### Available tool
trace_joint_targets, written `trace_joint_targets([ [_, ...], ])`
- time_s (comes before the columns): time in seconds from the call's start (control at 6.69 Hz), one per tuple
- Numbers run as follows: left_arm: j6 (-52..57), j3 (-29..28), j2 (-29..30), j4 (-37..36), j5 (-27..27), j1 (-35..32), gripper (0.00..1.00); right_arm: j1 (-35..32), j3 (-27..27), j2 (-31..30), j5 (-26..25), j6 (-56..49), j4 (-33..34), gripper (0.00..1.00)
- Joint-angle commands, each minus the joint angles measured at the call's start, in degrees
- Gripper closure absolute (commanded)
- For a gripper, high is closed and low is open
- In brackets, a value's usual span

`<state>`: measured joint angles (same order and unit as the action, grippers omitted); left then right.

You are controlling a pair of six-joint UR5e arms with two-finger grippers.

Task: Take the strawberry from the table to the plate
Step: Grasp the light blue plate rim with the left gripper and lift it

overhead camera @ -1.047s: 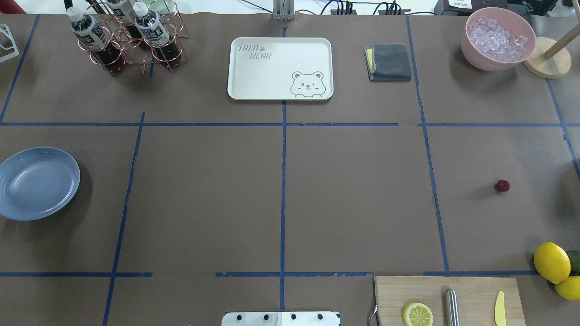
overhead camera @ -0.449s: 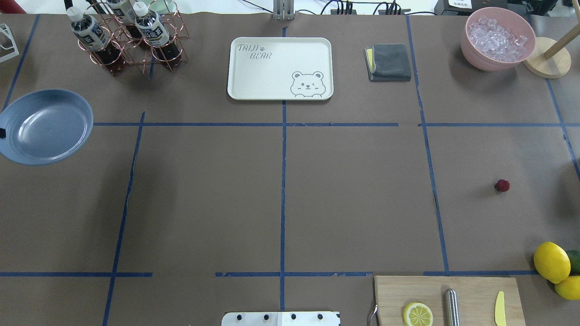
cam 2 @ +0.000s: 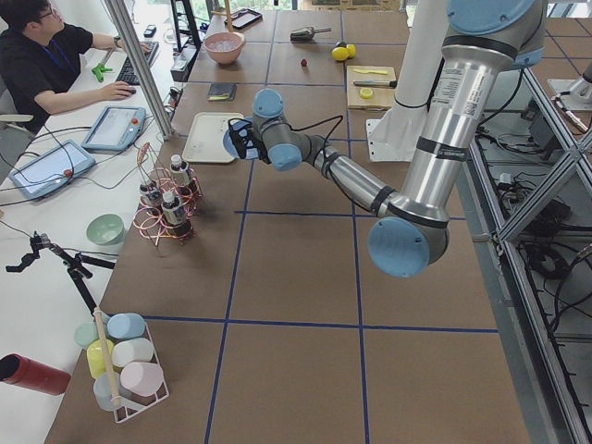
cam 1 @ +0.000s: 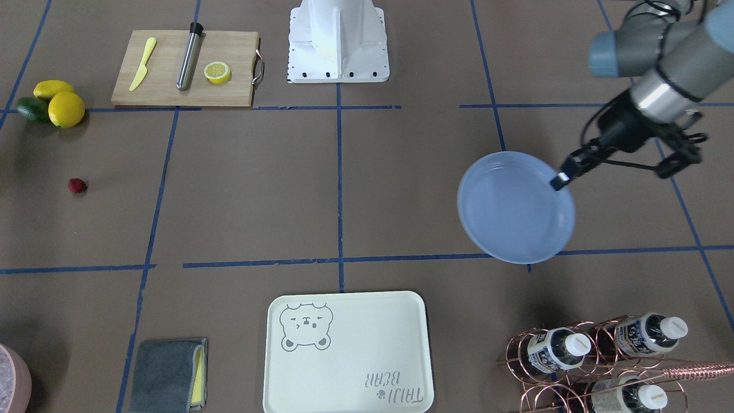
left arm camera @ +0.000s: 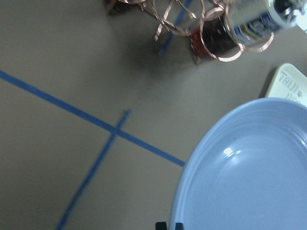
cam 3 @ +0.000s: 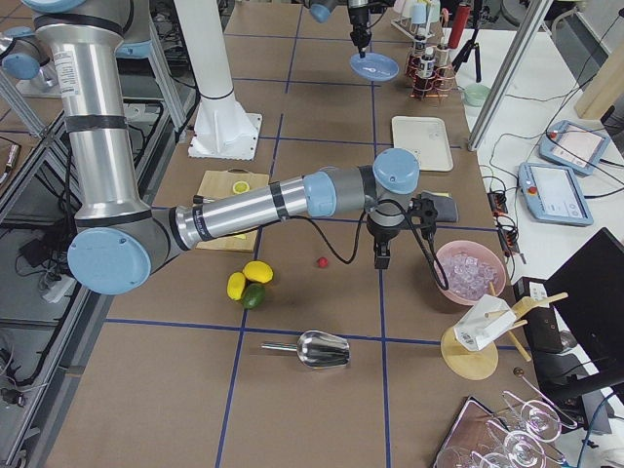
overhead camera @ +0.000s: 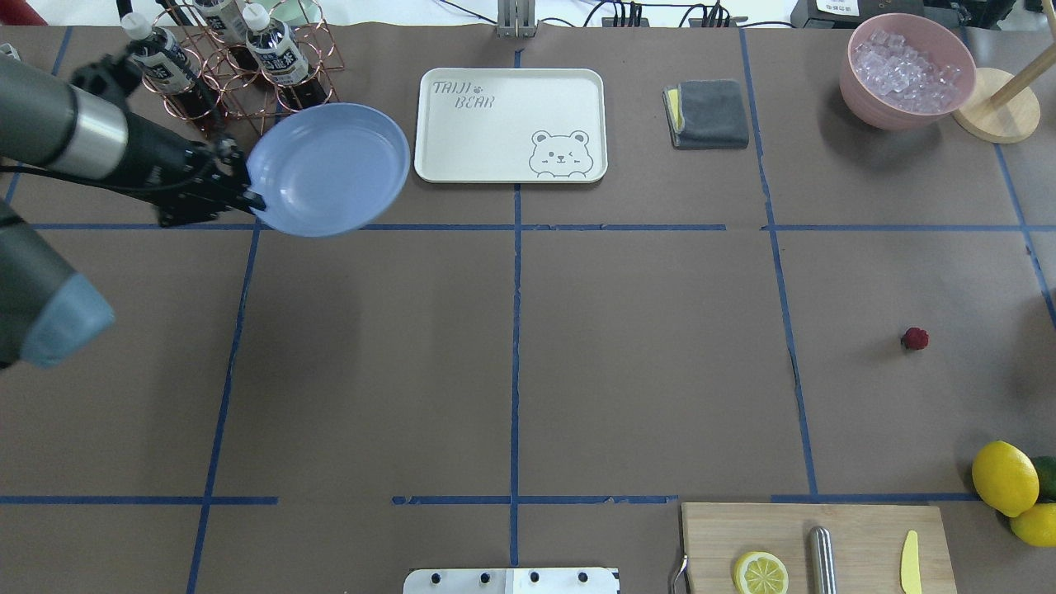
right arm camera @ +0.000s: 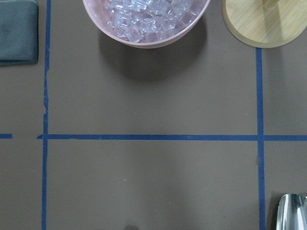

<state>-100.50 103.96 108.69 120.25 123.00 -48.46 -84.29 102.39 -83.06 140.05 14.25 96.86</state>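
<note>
The strawberry [overhead camera: 914, 337] is a small dark red berry lying alone on the brown table [overhead camera: 643, 355] at the right; it also shows in the front view [cam 1: 77, 185]. The light blue plate [overhead camera: 328, 169] hangs tilted above the table at the far left. My left gripper [overhead camera: 247, 196] is shut on the plate's near rim, seen too in the front view [cam 1: 559, 179]. In the left wrist view the plate [left arm camera: 249, 167] fills the lower right. My right gripper [cam 3: 379, 261] hovers near the strawberry [cam 3: 321, 261]; it is wide open.
A copper rack of bottles [overhead camera: 239, 66] stands right behind the plate. A cream bear tray [overhead camera: 510, 124], a grey cloth [overhead camera: 708, 113] and a pink bowl of ice [overhead camera: 906, 70] line the far side. Lemons [overhead camera: 1004, 477] and a cutting board [overhead camera: 813, 544] lie near right.
The plate has left the table's left edge, risen and travelled right and away to beside the bottle rack. My left arm has come into the overhead view with it. The strawberry has not moved.
</note>
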Motion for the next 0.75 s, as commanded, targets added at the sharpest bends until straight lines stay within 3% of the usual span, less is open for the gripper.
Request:
trace_joint_targets([
  [0.0, -14.06, -0.94, 5.55, -0.19, -17.88, 18.32, 1.00, 4.20, 4.98, 0.01, -0.04, 7.34, -0.01, 0.00],
  [0.6, -13.76, -7.00, 7.59, -0.01, -24.90, 27.43, 1.00, 12.38, 10.98, 0.09, -2.85, 18.96, -0.01, 0.00],
])
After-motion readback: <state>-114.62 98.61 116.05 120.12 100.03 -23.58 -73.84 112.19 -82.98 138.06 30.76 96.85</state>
